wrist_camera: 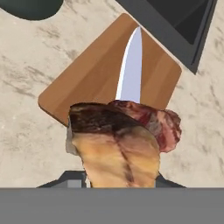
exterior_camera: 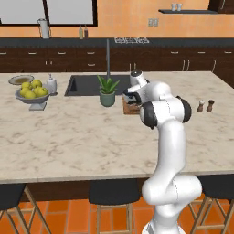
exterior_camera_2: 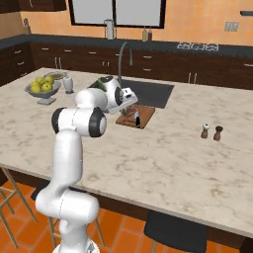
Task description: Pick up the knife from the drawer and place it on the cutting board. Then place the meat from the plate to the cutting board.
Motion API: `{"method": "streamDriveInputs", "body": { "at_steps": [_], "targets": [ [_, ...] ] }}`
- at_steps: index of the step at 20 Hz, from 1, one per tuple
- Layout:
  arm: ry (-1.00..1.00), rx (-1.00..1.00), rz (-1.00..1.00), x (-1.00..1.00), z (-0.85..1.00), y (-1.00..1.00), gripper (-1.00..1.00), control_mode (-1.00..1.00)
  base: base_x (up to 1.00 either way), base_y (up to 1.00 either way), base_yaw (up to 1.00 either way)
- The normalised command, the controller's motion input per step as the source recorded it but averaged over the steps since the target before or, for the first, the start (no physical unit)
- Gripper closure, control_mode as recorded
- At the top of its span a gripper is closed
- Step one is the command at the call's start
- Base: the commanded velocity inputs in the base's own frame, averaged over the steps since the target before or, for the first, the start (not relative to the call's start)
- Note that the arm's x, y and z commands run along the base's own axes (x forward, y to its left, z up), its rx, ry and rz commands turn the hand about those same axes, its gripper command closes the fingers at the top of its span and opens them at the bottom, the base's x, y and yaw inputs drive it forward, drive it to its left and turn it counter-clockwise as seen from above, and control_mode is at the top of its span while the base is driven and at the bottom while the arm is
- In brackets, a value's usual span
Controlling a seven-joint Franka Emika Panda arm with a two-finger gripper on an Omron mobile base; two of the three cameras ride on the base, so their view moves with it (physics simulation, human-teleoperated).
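Knife (wrist_camera: 130, 70) on cutting board (wrist_camera: 87, 83), beside sink (wrist_camera: 183, 22).

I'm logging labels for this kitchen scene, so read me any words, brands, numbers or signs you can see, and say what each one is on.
None: no readable text stands on anything here.
The knife, board and meat are bare of marks.
The bottles on the back counter and the shakers are too small to show any label.

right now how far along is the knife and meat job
Done: the knife already lies on the cutting board. In hand: the gripper is shut on the meat, holding it above the board. Left: lower the meat onto the board and release.
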Motion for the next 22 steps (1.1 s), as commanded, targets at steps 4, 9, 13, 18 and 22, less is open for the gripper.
{"method": "streamDriveInputs", "body": {
  "at_steps": [4, 9, 13, 18, 22],
  "targets": [
    [0.08, 0.00, 0.06, 0.59, -0.37, 0.00, 1.00, -1.00, 0.00, 0.00, 0.00],
    [0.10, 0.00, 0.05, 0.54, -0.25, 0.00, 1.00, -1.00, 0.00, 0.00, 0.00],
    [0.10, 0.00, 0.06, 0.59, -0.26, 0.00, 1.00, -1.00, 0.00, 0.00, 0.00],
    [0.01, 0.00, 0.06, 0.08, -0.24, 0.00, 1.00, -1.00, 0.00, 0.00, 0.00],
    [0.00, 0.00, 0.04, -0.07, -0.24, 0.00, -1.00, -1.00, 0.00, 0.00, 0.00]
  ]
}}
